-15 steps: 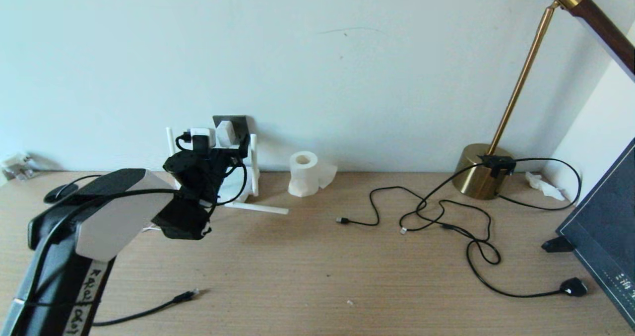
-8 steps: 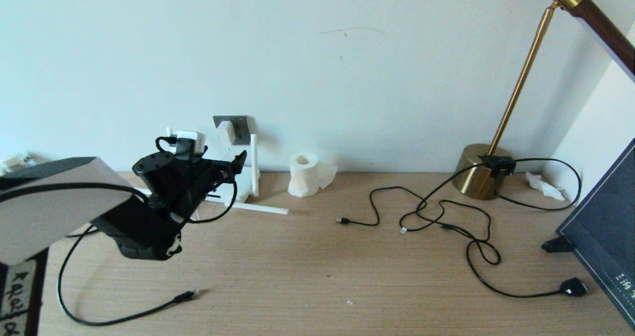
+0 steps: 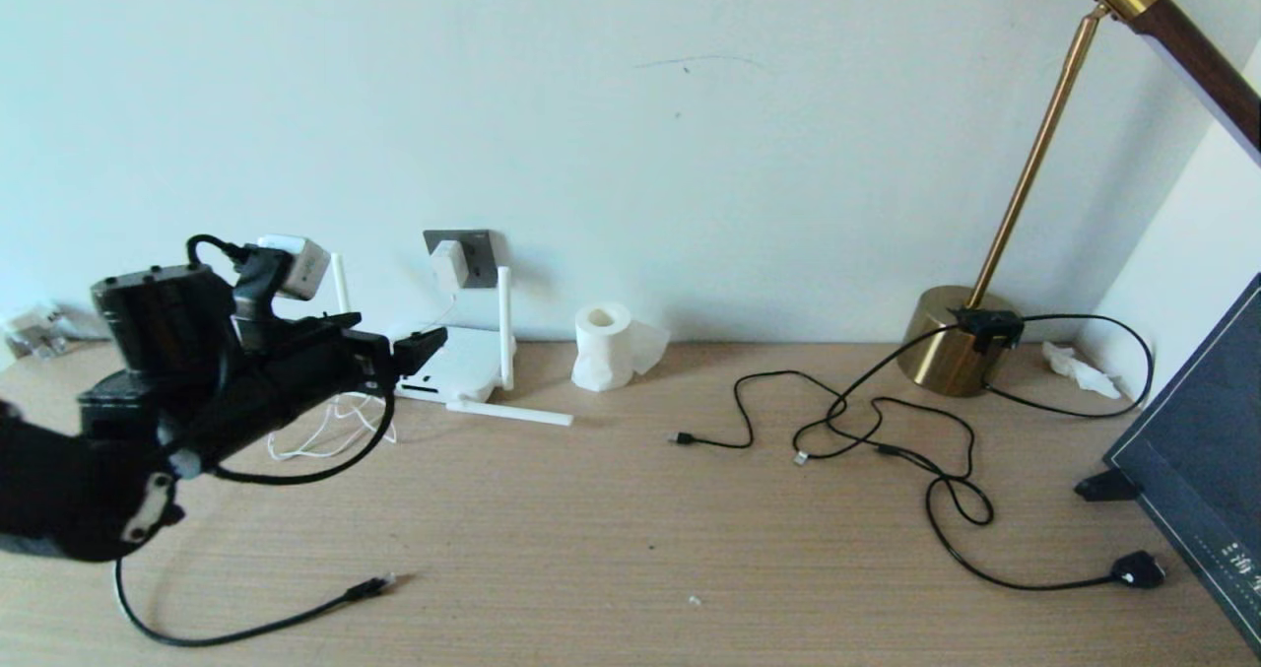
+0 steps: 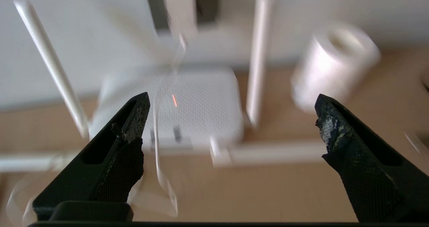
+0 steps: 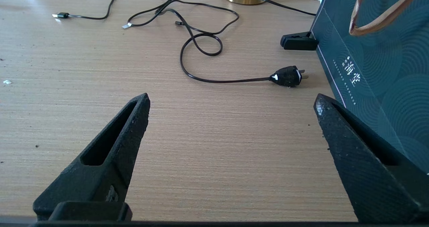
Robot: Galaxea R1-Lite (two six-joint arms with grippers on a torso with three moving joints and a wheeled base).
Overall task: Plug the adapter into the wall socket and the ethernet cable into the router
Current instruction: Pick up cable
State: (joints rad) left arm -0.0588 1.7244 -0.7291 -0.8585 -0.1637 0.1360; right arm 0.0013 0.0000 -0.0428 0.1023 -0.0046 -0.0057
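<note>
The white adapter (image 3: 448,264) sits in the dark grey wall socket (image 3: 477,252), its thin white cord (image 3: 330,431) trailing down to the desk. Below it lies the white router (image 3: 461,368) with stick antennas. My left gripper (image 3: 396,349) hovers open and empty just left of and before the router; in the left wrist view the gripper (image 4: 231,119) faces the router (image 4: 197,96) and the blurred adapter (image 4: 179,14). The black ethernet cable (image 3: 296,615) lies at the desk's front left, its plug (image 3: 376,583) free. My right gripper (image 5: 231,113) stands open over bare desk.
A white tissue roll (image 3: 603,344) stands right of the router. Thin black USB cables (image 3: 837,421) and the lamp's cord with its bulky plug (image 3: 1138,570) sprawl at the right, by the brass lamp base (image 3: 961,342). A dark box (image 3: 1202,460) leans at the far right.
My left arm has drawn back from the wall socket, leftward and toward me, leaving the adapter in the socket. The router and white cord have come into view.
</note>
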